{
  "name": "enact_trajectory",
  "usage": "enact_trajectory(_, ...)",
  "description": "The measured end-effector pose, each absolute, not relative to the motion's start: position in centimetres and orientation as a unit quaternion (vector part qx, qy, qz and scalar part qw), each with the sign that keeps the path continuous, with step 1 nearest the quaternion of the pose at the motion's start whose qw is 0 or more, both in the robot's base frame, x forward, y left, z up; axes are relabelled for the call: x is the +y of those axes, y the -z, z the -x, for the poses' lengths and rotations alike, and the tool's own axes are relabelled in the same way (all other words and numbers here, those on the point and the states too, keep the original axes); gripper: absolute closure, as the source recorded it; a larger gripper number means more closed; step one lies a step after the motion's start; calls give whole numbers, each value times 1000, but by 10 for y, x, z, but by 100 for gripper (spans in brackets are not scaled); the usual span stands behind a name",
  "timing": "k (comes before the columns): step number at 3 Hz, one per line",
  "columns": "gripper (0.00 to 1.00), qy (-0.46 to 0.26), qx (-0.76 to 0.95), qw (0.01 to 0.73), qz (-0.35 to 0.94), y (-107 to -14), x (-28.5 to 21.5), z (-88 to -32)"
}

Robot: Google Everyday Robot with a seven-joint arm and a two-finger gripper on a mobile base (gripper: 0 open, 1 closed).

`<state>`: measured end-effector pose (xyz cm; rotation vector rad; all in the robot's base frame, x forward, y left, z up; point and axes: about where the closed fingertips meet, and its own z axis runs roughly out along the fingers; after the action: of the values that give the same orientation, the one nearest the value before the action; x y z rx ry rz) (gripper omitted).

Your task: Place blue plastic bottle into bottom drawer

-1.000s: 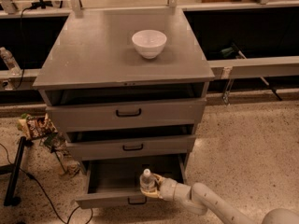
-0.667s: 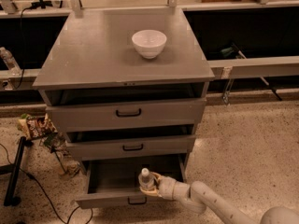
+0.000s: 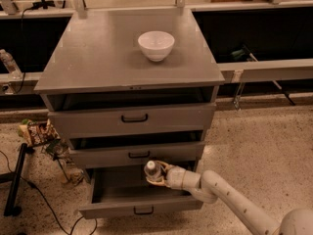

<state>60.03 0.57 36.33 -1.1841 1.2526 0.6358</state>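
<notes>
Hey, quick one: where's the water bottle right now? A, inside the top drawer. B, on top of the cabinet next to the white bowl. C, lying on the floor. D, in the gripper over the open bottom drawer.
D: the gripper is shut on the blue plastic bottle above the pulled-out bottom drawer; only the white bowl sits on the cabinet top.

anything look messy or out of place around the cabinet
Crumpled wrappers lie on the floor left of the cabinet, near a loose black cable. Nothing looks spilled or damaged. The bottom drawer is pulled open, with the gripper holding the blue plastic bottle over it.
</notes>
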Motion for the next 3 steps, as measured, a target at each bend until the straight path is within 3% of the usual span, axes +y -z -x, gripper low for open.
enact_trajectory(1,100,-261,514,624,528,-400,4,-612)
enact_trajectory(3,100,-320,566,593,475,-340,-3,-612)
